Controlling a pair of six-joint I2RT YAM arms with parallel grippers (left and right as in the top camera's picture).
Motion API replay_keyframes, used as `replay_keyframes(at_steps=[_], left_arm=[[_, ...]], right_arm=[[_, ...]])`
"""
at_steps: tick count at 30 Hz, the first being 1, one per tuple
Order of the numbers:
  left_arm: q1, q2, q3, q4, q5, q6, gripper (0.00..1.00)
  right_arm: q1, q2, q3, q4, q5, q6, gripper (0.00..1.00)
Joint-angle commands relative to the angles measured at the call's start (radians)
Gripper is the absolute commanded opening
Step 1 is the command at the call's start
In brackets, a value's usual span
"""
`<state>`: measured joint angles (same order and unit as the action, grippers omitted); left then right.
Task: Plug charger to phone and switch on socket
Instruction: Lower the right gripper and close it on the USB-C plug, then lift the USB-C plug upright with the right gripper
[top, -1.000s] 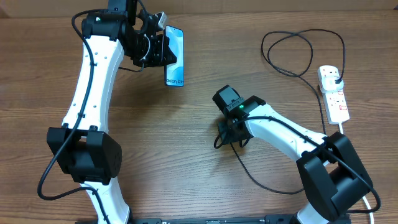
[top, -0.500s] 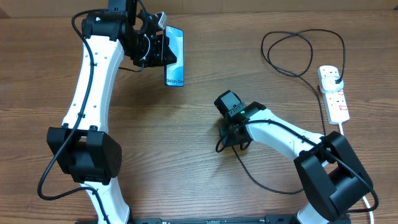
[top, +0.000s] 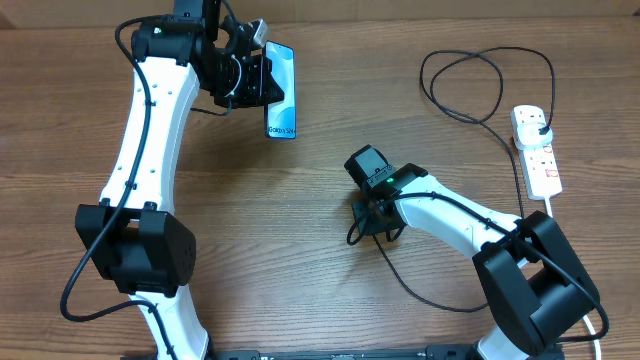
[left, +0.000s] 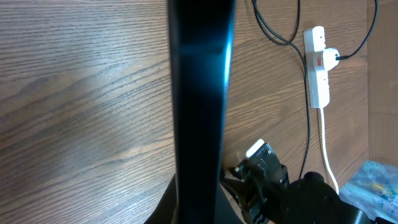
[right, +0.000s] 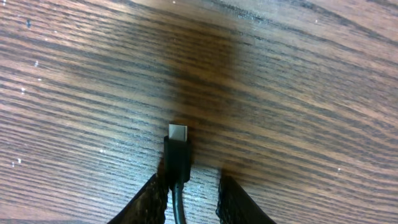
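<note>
My left gripper (top: 262, 85) is shut on the phone (top: 282, 92) and holds it above the table toward the back, just left of the middle, light blue screen up. In the left wrist view the phone (left: 199, 93) is a dark edge-on bar between the jaws (left: 199, 208). My right gripper (top: 370, 215) is low over the table's middle, its fingers (right: 194, 202) apart on either side of the charger cable. The connector tip (right: 178, 132) lies on the wood just ahead, against the left finger. The cable (top: 480, 80) loops to a white plug in the socket (top: 537, 150) at the right edge.
The socket's thick white cord (top: 548, 200) runs toward the front right. The cable (top: 420, 290) trails along the table past the right arm. A blue patterned thing (left: 379, 180) lies beyond the table edge in the left wrist view.
My right gripper shifted slightly right and toward the front about a second ago, then held still. The phone in my left gripper barely moved.
</note>
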<state>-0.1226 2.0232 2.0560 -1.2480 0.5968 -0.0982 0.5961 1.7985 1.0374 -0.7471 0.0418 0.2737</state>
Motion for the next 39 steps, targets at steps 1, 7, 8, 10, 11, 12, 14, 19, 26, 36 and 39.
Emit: replay_keyframes(at_steps=[1, 7, 8, 10, 11, 12, 14, 19, 26, 36, 39], left_arm=[[-0.002, -0.003, 0.014, 0.007, 0.013, -0.004, 0.04], [-0.002, -0.003, 0.014, 0.008, 0.013, -0.004, 0.04], [-0.002, -0.003, 0.014, 0.008, 0.013, -0.004, 0.04], [-0.002, -0.003, 0.014, 0.007, 0.013, -0.004, 0.04], [-0.002, -0.003, 0.014, 0.007, 0.013, -0.004, 0.04], [-0.002, -0.003, 0.014, 0.008, 0.013, -0.004, 0.04], [-0.002, -0.003, 0.014, 0.008, 0.013, -0.004, 0.05], [-0.002, -0.003, 0.014, 0.013, 0.013, -0.004, 0.04], [-0.002, -0.003, 0.014, 0.020, 0.013, -0.008, 0.04], [-0.002, -0.003, 0.014, 0.019, 0.013, -0.008, 0.04], [-0.002, -0.003, 0.014, 0.019, 0.013, -0.008, 0.04]], right_arm=[[-0.001, 0.000, -0.005, 0.002, 0.008, -0.001, 0.27], [0.000, 0.011, -0.012, 0.013, 0.002, 0.010, 0.25], [0.000, 0.015, -0.014, 0.014, 0.002, 0.013, 0.24], [0.000, 0.021, -0.019, 0.013, 0.002, 0.013, 0.24], [0.000, 0.022, -0.020, 0.013, 0.002, 0.013, 0.24], [0.000, 0.026, -0.022, 0.013, 0.002, 0.013, 0.24], [0.000, 0.028, -0.023, 0.013, 0.002, 0.013, 0.23], [0.000, 0.028, -0.023, 0.011, 0.000, 0.018, 0.18], [0.000, 0.028, -0.023, 0.005, -0.010, 0.040, 0.18], [-0.001, 0.028, -0.023, 0.005, -0.010, 0.040, 0.09], [0.000, 0.028, -0.023, 0.005, -0.009, 0.040, 0.09]])
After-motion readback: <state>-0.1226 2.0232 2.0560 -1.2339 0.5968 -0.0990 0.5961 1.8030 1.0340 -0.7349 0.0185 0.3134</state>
